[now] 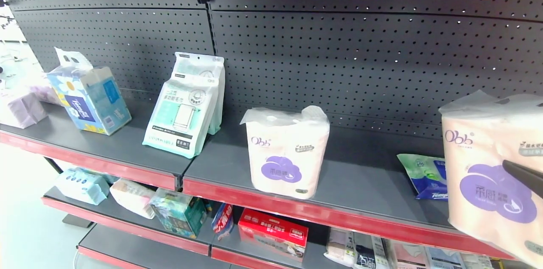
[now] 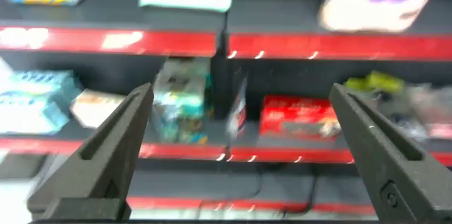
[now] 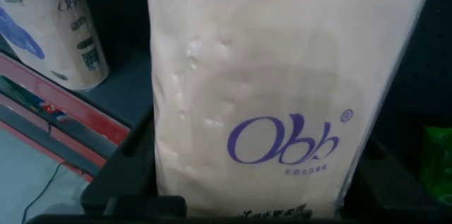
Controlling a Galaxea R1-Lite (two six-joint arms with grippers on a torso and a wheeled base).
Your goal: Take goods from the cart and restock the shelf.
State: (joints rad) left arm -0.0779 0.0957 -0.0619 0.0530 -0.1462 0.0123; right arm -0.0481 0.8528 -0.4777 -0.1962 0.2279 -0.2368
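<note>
Wearing purple print, the nearer pale roll pack [image 1: 479,154] looks plastic-wrapped.

Bare shelf [image 1: 365,175] btw standing roll pack [image 1: 288,154] & wipes packet [image 1: 424,175] (lying flat).

Pack [image 1: 492,175]: you have one cream, plastic-wrapped roll pack with a purple cloud label. It is upright at the frame's right edge, overlapping the shelf's front lip.
Shelf [image 1: 365,169]: dark deck, red lip, pegboard back. Your matching pack [image 1: 286,152] stands upright at frame centre, near the lip.
</note>
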